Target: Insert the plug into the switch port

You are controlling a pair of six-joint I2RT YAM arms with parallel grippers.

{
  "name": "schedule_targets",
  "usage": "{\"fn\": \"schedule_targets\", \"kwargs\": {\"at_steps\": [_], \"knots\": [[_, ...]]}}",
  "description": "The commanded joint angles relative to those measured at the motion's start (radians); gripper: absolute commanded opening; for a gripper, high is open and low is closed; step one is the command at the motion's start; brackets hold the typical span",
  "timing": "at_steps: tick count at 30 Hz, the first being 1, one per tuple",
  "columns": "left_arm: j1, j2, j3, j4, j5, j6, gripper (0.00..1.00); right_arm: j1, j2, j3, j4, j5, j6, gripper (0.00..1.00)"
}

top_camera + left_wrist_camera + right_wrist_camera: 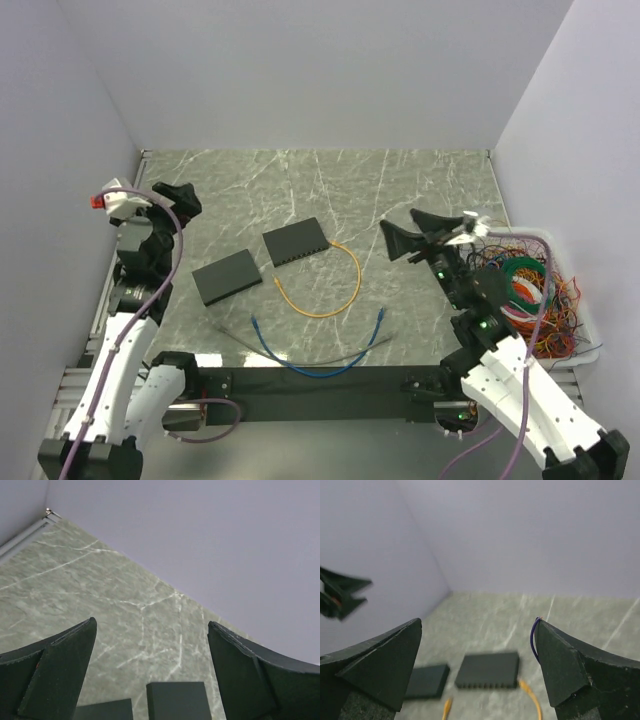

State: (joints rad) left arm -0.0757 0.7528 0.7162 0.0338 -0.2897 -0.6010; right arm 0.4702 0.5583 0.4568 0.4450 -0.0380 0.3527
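Left arm: folded upright at the left edge of the table (420,180), wrist raised. The left gripper (178,198) is off the surface and aimed toward the back wall. Jaws wide apart and empty; the left wrist view shows marble, wall and the tops of both switches in the background between the fingers (60,670).

Right arm: reaches in from the right with the right gripper (408,232) raised and pointing left toward the table centre. Jaws spread wide, gripping nothing. A thin blue wire strand (534,640) clings to the tip of one finger.

Task items: two flat black switches lie side by side at table centre. The left switch (227,277) is nearer the arms; the right switch (296,241) is further back. In the right wrist view the right switch shows its port row facing the camera.

An orange cable (345,290) arcs from the right end of the right switch. Cannot tell whether that end is seated. Its free orange plug (275,282) lies on the marble between the switches, just beside the left switch and well apart from both grippers.

Surroundings:
- A blue cable (310,368) and a grey cable (300,355) lie crossed near the front edge.
- A white bin (590,345) of tangled coloured wires sits beside the right arm.

Markings: any print on the switches is too small to read.
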Motion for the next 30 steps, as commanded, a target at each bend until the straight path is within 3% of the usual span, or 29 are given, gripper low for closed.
{"fn": "schedule_targets", "kwargs": {"at_steps": [1, 5, 6, 10, 12, 14, 18, 22, 30], "knots": [[-0.001, -0.050, 0.123, -0.142, 0.073, -0.040, 0.99, 0.068, 0.086, 0.086, -0.161, -0.048, -0.013, 1.00], [-0.001, -0.104, 0.152, -0.244, 0.150, -0.074, 0.99, 0.315, 0.201, 0.268, -0.402, 0.221, -0.162, 1.00], [-0.001, -0.116, 0.134, -0.256, 0.161, -0.085, 0.99, 0.403, 0.222, 0.293, -0.432, 0.369, -0.178, 1.00], [-0.001, -0.164, 0.092, -0.260, 0.238, -0.030, 0.99, 0.524, 0.301, 0.336, -0.493, 0.573, -0.154, 1.00], [-0.001, -0.170, 0.120, -0.299, 0.225, -0.008, 0.99, 0.503, 0.322, 0.326, -0.493, 0.520, -0.083, 1.00], [-0.001, -0.156, 0.153, -0.384, 0.170, 0.030, 0.99, 0.490, 0.336, 0.304, -0.474, 0.374, -0.080, 1.00], [-0.001, -0.129, 0.210, -0.508, 0.046, 0.087, 0.98, 0.489, 0.396, 0.269, -0.416, 0.313, -0.054, 1.00], [-0.001, -0.158, 0.148, -0.486, 0.066, 0.125, 0.96, 0.493, 0.532, 0.327, -0.425, 0.277, -0.055, 0.96], [0.005, -0.132, 0.132, -0.457, 0.121, 0.152, 0.92, 0.502, 0.822, 0.422, -0.351, 0.161, -0.024, 0.74]]}}
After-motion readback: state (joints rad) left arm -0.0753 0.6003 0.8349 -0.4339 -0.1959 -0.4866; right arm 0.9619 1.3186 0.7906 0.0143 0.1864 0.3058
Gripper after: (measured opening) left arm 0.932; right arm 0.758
